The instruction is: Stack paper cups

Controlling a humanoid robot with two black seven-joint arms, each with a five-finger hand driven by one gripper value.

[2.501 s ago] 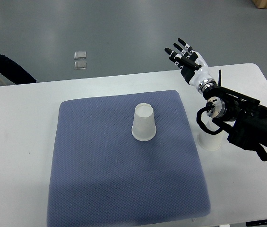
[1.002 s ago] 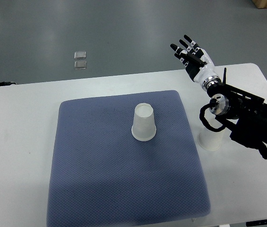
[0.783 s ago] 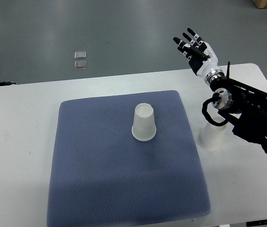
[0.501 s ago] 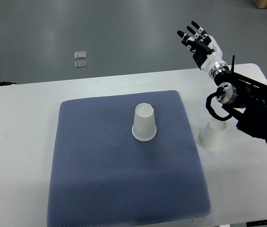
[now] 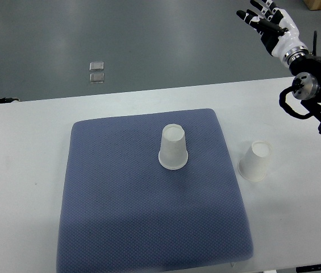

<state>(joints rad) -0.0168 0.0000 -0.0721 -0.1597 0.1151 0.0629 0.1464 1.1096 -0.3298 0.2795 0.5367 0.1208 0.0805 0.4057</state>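
**Two cups apart, right hand up & empty**

One paper cup (image 5: 173, 148) stands upside down near the middle of the blue mat (image 5: 120, 216), a bit toward its far-right part. Second paper cup (image 5: 255, 161) also upside down, on the bare counter (image 5: 24, 170) just off the mat's right edge. The two are well apart, not stacked. Both white, plain, tapered, closed bases up, wider rims down.

Mat: blue-grey, textured weave, roughly square w/ rounded corners, covers most of the counter's centre. Counter is white, smooth. Beyond its far edge: grey floor, w/ two small clear square items (image 5: 96, 72) lying on it, one just behind the other. A tan box corner shows at top right.

Right hand (image 5: 270, 21) sits at top right, raised over the floor past the counter's far edge, well away from both cups. Its fingers (image 5: 250, 16) are spread wide, holding nothing. Black forearm exits at the right edge.
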